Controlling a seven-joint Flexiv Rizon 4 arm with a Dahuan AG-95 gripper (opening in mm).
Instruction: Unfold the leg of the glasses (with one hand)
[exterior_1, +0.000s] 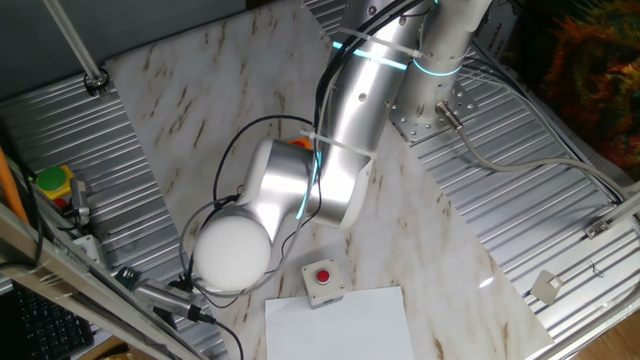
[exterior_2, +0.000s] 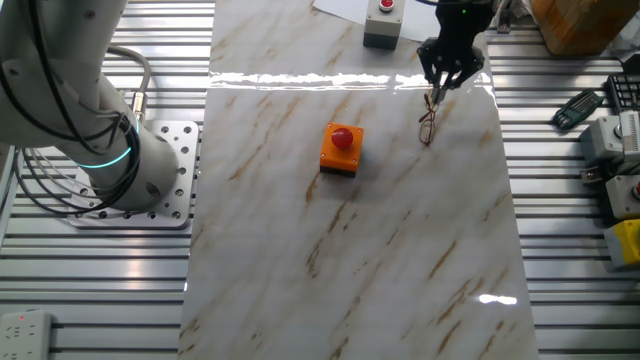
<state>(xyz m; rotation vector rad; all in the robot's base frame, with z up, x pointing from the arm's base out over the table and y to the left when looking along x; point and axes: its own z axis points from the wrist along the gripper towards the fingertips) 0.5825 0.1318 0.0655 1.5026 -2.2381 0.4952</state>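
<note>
At the far edge of the marble table (exterior_2: 350, 250), the gripper (exterior_2: 441, 88) hangs over the glasses (exterior_2: 429, 125). Its two fingers (exterior_2: 430, 72) point down and come together on the top end of the glasses — they pinch the thin wire there. The glasses hang down to the table, just right of the orange button box (exterior_2: 341, 150). From the other side, the big silver arm (exterior_1: 340, 130) hides the glasses — only a gray button box (exterior_1: 322, 281) and white paper (exterior_1: 340, 325) show.
</note>
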